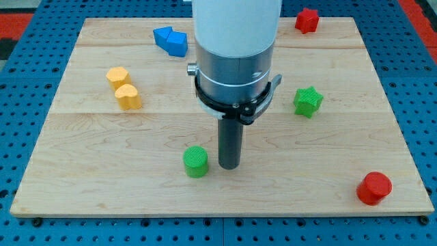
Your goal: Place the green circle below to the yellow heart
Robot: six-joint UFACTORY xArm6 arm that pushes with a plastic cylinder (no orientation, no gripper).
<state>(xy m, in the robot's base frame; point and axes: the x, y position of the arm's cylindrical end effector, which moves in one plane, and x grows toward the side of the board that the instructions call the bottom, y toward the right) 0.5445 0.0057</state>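
The green circle (196, 161) lies on the wooden board (136, 184) near the view's bottom, left of centre. My tip (228, 166) stands just to its right, about touching it or a small gap away. The yellow heart (128, 97) lies at the view's upper left, with a yellow hexagon (117, 76) touching it just above. The green circle is lower than the heart and well to its right.
Two blue blocks (171, 41) sit together at the view's top. A green star (308, 101) lies at the right. A red star (306, 20) is at the top right edge. A red circle (374, 188) is at the bottom right corner.
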